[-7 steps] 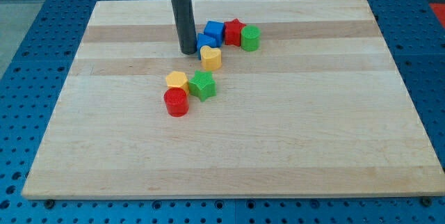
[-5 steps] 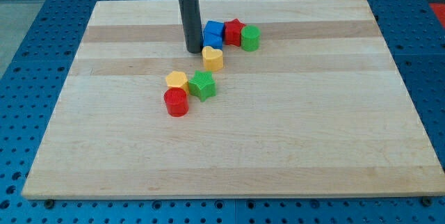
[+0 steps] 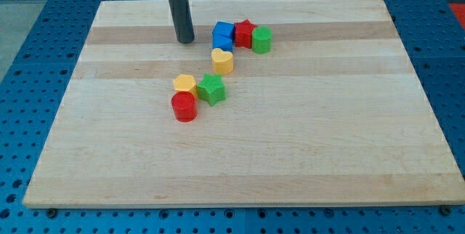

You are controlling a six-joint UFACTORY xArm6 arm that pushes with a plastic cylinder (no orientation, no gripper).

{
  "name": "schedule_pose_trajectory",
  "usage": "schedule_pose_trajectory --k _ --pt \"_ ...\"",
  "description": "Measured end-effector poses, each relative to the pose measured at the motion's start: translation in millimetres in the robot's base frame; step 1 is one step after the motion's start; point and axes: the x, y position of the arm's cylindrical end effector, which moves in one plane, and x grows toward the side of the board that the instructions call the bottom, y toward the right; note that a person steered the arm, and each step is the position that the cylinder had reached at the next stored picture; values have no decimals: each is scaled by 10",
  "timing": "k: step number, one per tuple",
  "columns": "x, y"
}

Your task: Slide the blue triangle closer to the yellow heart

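Camera view: my tip (image 3: 186,41) stands apart, left of the blue triangle (image 3: 221,43), which touches the yellow heart (image 3: 221,60) just below it on the surface (image 3: 327,132). No pincer exists. The push looks done.

The robot shows only as a straight, round rod, dark grey to near black, with a smooth, slightly glossy surface and a faint paler sheen running down its length. Its width stays even from top to bottom. At the view's top edge the rod meets a wider collar, pale silver with a dark band, mostly cropped out of the frame. The tip (image 3: 186,41) ends flat and blunt, the same dark colour as the shaft, with no markings visible.
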Motion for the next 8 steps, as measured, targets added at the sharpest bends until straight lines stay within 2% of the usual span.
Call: schedule_pose_trajectory --k 1,3,8 --pt "-213 104" --pt "-241 533" --pt "-278 649"
